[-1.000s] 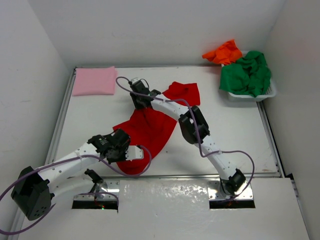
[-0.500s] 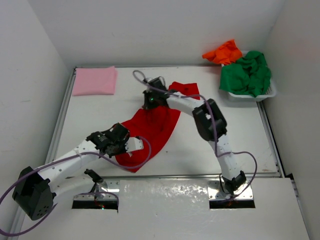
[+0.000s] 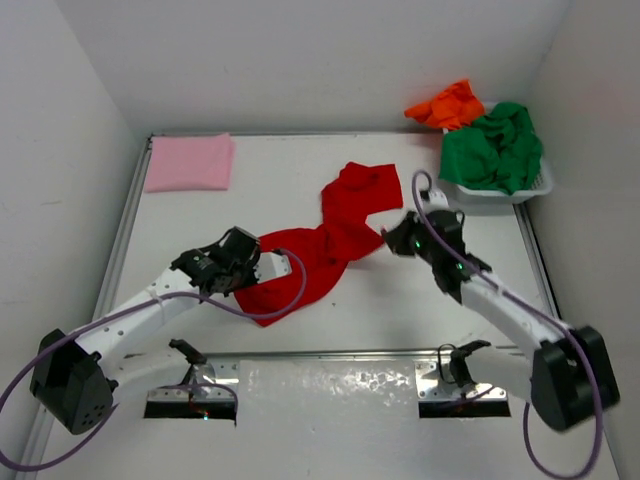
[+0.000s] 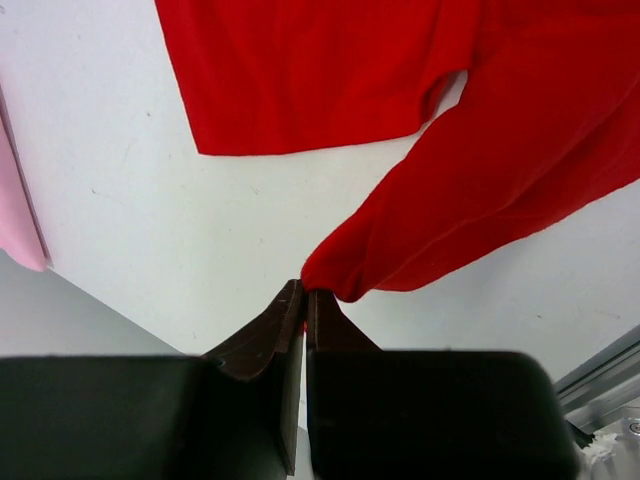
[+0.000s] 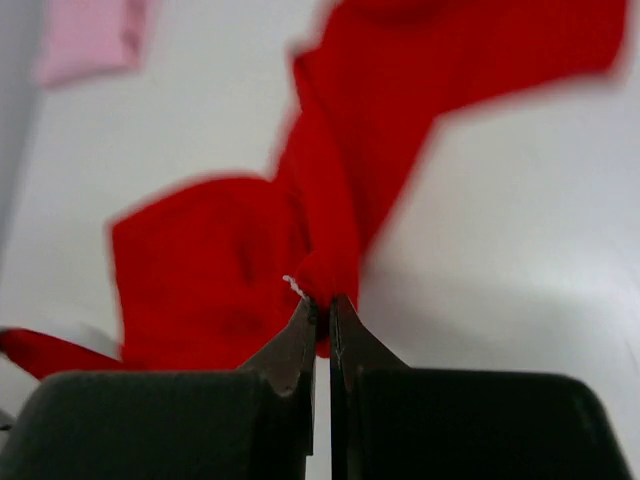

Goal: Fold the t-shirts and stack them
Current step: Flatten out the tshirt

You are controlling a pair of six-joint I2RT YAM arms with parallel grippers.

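Observation:
The bright red t-shirt lies stretched across the middle of the table, bunched and twisted between both arms. My left gripper is shut on its near-left edge, and red cloth shows pinched at the tips. My right gripper is shut on the shirt's right side; the red cloth is caught between its fingers. A folded light pink t-shirt rests flat at the far left. The green t-shirt fills the basket, and the orange t-shirt hangs over its far rim.
The white mesh basket stands at the far right corner against the wall. White walls close in the table on three sides. A metal rail runs along the near edge in front of both arm bases.
My right gripper has closed on the red t-shirt and swung from the middle back of the table to the right, pulling the cloth out sideways. The left gripper kept its grip and shifted slightly away.

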